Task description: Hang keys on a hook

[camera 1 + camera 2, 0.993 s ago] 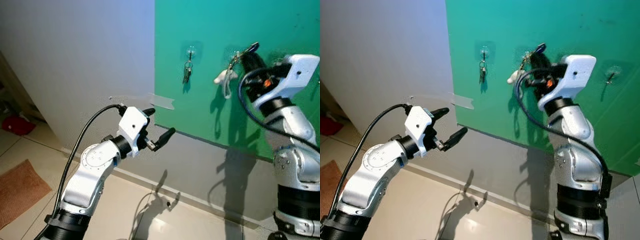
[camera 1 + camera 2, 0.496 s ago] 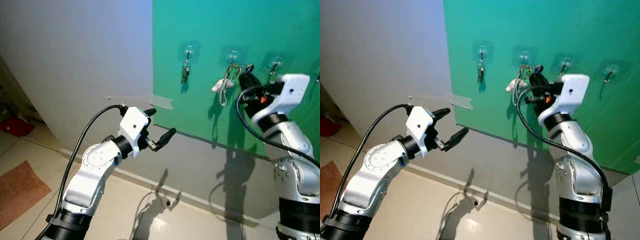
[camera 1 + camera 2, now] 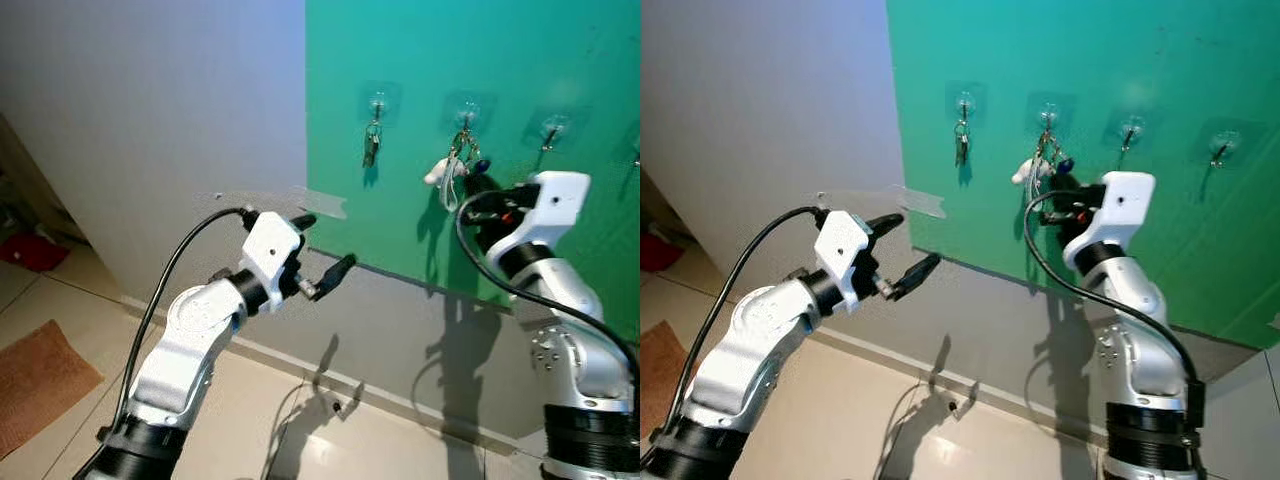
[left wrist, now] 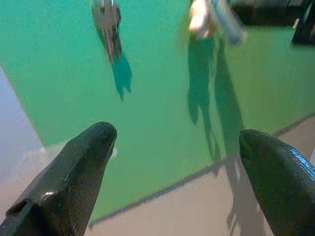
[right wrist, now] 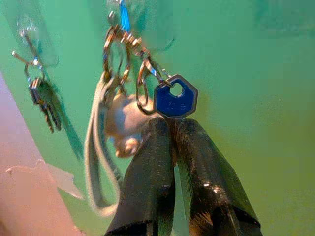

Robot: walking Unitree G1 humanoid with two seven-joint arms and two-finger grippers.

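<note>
A key bunch (image 3: pixel 455 165) with a white figure, a strap and a blue key (image 5: pixel 175 101) hangs from the second clear hook (image 3: pixel 466 106) on the green board (image 3: pixel 430 60). My right gripper (image 3: pixel 476 184) sits just below the bunch. Its fingers (image 5: pixel 147 177) are pressed together, the blue key's head sticks out at their tips, and the blade is hidden between them. My left gripper (image 3: pixel 322 246) is held out open in front of the wall, left of the board, with nothing between its fingers (image 4: pixel 74 172).
Another small key set (image 3: pixel 372 146) hangs on the first hook (image 3: pixel 379 100). A bare hook (image 3: pixel 550 126) is to the right. A strip of tape (image 3: pixel 325 204) crosses the board's left edge. A red item (image 3: pixel 35 250) and a brown mat (image 3: pixel 40 375) lie on the floor at left.
My right gripper has come down from hook height to below the hook. The key bunch now dangles from the second hook. The left arm has barely moved.
</note>
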